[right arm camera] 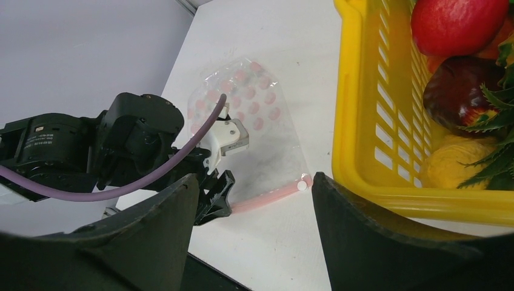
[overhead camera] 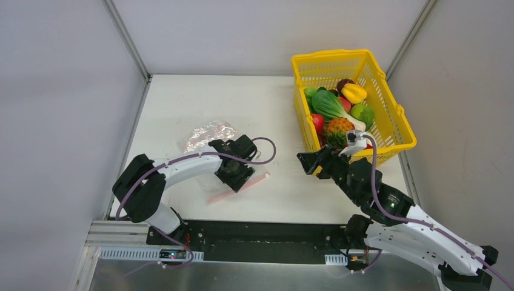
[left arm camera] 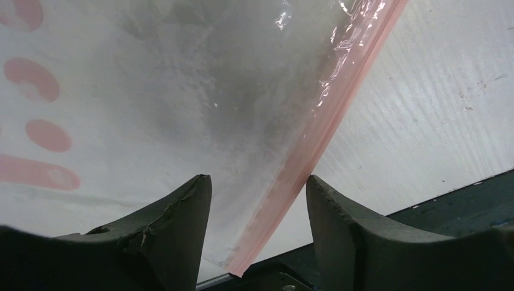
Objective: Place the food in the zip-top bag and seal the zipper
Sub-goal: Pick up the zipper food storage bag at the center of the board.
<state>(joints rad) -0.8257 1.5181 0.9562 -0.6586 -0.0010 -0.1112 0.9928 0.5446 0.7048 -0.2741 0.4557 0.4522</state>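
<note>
Bag [overhead camera: 209, 134] is empty; left gripper [left arm camera: 257, 182] stands open astride the zipper [left arm camera: 315, 139]. Better pinch only the upper lip, then lift. Right gripper [right arm camera: 254, 179] is open, empty.

Yellow lattice basket [overhead camera: 330, 68] sits upper right in the top view, on the white table [overhead camera: 200, 103], turned at an angle to the table's edges. Grey panel walls [overhead camera: 60, 91] stand left, back and right, with silver frame posts [overhead camera: 127, 39] at the back corners. Black strip [overhead camera: 267, 236] runs lower centre along the table's near edge. White slotted cable duct [overhead camera: 145, 253] just below it. Bare metal sheet [overhead camera: 242, 276] along the bottom edge.
</note>
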